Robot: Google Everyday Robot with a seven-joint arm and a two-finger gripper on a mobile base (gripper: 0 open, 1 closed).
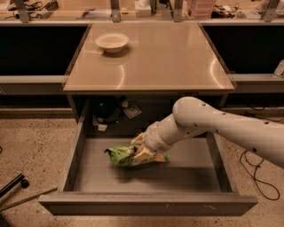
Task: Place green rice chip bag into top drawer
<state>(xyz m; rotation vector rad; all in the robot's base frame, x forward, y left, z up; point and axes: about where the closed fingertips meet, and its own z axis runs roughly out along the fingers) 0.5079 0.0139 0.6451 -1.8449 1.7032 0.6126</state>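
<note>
The gripper (141, 150) sits low inside the top drawer (146, 203), pressed against the green rice chip bag (119, 156). It covers the bag's middle, and the bag's markings are too blurred to read. The white arm (213, 124) runs off the right edge, so its base is out of view. In the shadowed recess behind the drawer, a dark rounded object (106, 111) and a small pale card (132, 111) are too dim to identify, and the clutter (197, 6) along the top edge is cut off.

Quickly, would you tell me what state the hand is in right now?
Hand: opening at the bag, low inside the open drawer.
</note>
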